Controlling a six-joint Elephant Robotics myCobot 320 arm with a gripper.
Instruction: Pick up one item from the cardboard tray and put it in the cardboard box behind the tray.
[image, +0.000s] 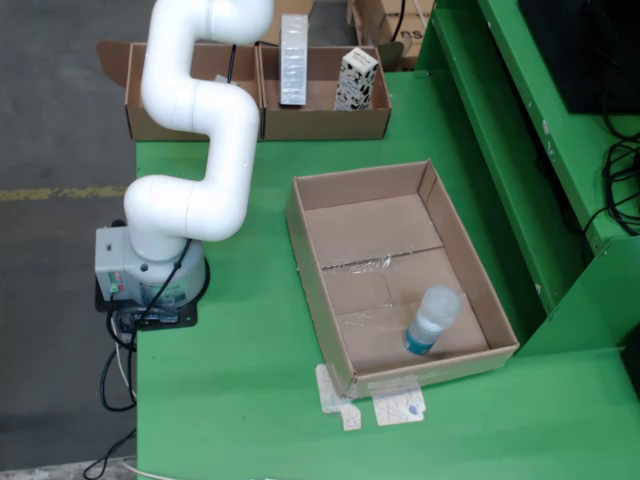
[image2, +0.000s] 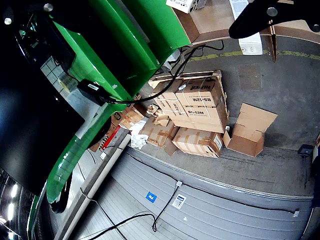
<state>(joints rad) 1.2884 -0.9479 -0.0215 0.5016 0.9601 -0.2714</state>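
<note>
Fixed view: cardboard tray (image: 318, 262) centre-right on green table (image: 230, 390); one capped bottle (image: 433, 320) at its lower right corner. Cardboard box (image: 325, 122) at top holds two cartons. White arm (image: 200, 130) upper left. Gripper (image2: 274, 15) state cannot be told

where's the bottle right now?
In the fixed overhead view, the clear plastic bottle with a teal base stands in the open cardboard tray, in its lower-right corner close to the right wall. Nothing else is in the tray.
</note>
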